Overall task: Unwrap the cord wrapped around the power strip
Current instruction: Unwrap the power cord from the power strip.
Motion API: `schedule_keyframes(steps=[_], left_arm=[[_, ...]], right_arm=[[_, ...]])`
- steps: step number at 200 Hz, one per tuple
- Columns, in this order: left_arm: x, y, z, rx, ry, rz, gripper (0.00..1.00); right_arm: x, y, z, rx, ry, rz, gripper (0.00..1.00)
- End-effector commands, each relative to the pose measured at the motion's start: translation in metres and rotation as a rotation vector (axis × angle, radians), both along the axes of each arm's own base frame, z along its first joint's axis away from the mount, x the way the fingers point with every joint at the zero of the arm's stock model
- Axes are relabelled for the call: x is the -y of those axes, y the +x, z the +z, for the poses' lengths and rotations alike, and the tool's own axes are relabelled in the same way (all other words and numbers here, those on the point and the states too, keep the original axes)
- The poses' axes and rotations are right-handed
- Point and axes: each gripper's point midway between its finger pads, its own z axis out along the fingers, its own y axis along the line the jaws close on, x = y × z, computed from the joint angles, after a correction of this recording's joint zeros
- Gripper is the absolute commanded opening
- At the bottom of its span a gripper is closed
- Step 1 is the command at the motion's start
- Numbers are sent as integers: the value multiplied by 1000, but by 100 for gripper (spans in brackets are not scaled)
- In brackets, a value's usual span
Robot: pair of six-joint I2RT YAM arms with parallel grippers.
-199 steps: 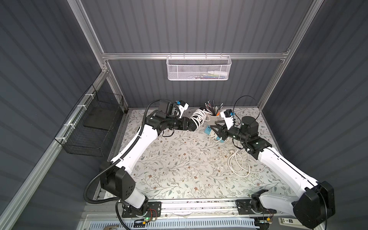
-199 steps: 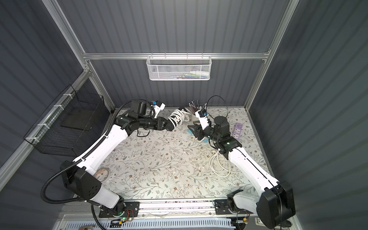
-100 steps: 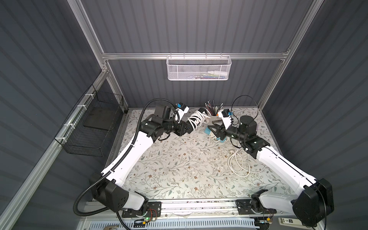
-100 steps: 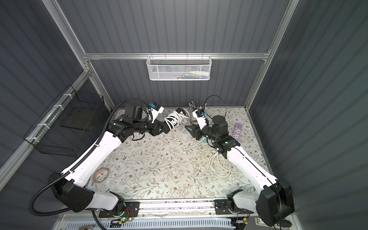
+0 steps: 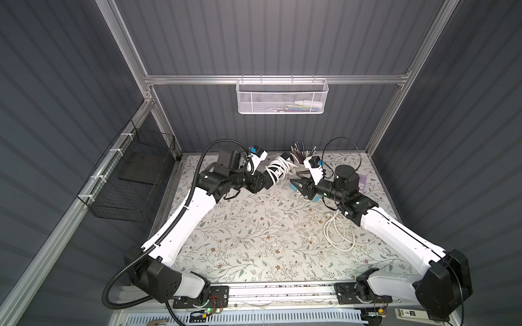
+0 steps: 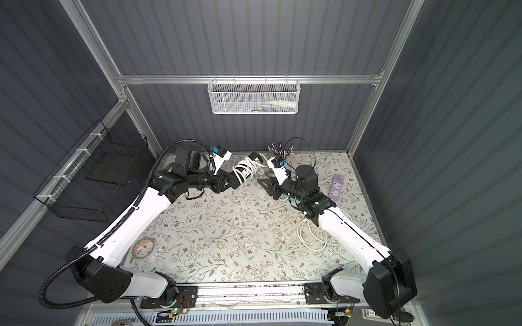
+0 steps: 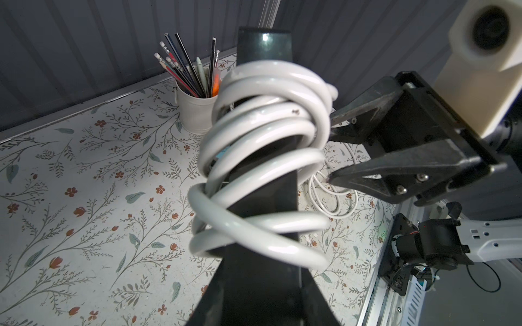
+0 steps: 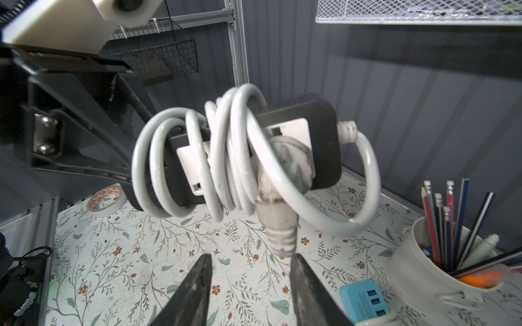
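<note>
Floral table point(image 5: 254, 240): power strip point(image 8: 324, 135) held above it, near rear wall
Cord point(image 7: 262, 127): white, coiled around strip
Left gripper point(image 5: 265, 180): clamped on strip's end
Right gripper point(image 8: 250, 259): partly open, empty, tips just beside plug point(image 8: 278, 223)

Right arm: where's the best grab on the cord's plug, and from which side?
Take the plug by its ribbed neck. It sticks out clear of the cord coils and points at the open right gripper. Come straight in along the neck, with one jaw on each side. The left gripper holds the power strip off the table, so probably nothing blocks that approach.
</note>
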Motion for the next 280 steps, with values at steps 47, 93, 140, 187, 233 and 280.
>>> schedule_keyframes(steps=[47, 93, 140, 187, 233, 280], left_arm=[[8, -13, 33, 90, -90, -65, 0], [10, -14, 29, 75, -98, -72, 0], [13, -17, 31, 64, -114, -93, 0], [13, -17, 23, 46, -105, -92, 0], [15, -13, 16, 34, -99, -82, 0], [11, -2, 19, 51, -97, -22, 0]], right_arm=[[0, 15, 25, 95, 1, -43, 51], [-3, 16, 32, 103, 22, -34, 49], [-3, 20, 35, 118, 27, -44, 45], [-4, 25, 44, 142, 40, -56, 35], [-4, 27, 42, 136, 44, -59, 0], [-12, 15, 30, 128, 11, -48, 0]])
